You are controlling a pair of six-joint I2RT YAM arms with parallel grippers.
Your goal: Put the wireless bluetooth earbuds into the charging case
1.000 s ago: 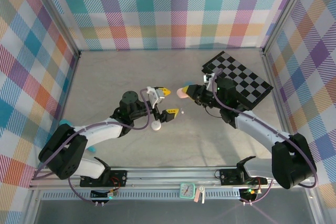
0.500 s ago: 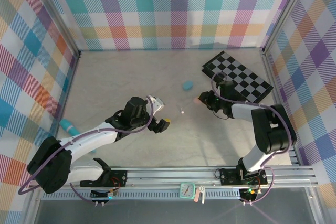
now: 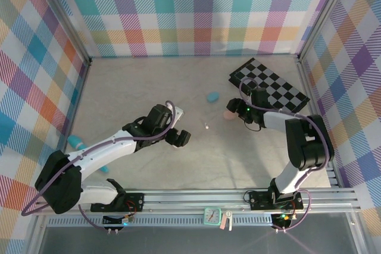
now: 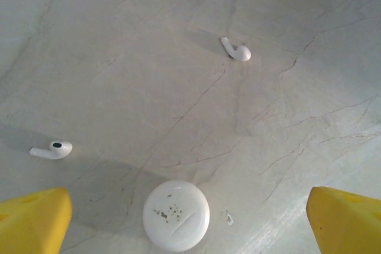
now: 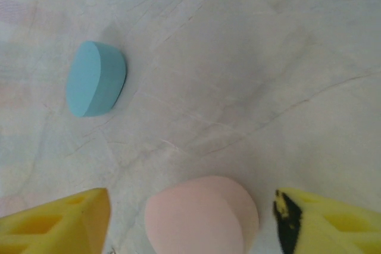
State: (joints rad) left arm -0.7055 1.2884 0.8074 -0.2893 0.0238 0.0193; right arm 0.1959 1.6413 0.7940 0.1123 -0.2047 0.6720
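Three oval charging cases sit on the tabletop (image 3: 131, 81), each shut as far as can be seen. The pink case (image 5: 202, 206) stands between the yellow fingers of the right pincer (image 5: 193, 224) with a gap on either side, so the jaws are open and grip nothing. The teal case (image 5: 95, 78) lies beyond it, apart. The white case (image 4: 176, 215) sits between the fingers of the left pincer (image 4: 189, 221), which are spread wide, well clear of it and empty.

A second ago the right pincer carried the pink case nearer the middle. It has since set the case down and let go, and the left pincer has swung down over the white case.

Two white earbuds lie loose on the tabletop, one (image 4: 238, 50) between the white and pink cases and one (image 4: 52, 150) beside the white case.

The checkered mat (image 3: 271, 90) lies by the right wall, just beyond the right pincer. A teal object (image 3: 75, 142) lies at the left wall, and the far-left tabletop is open.
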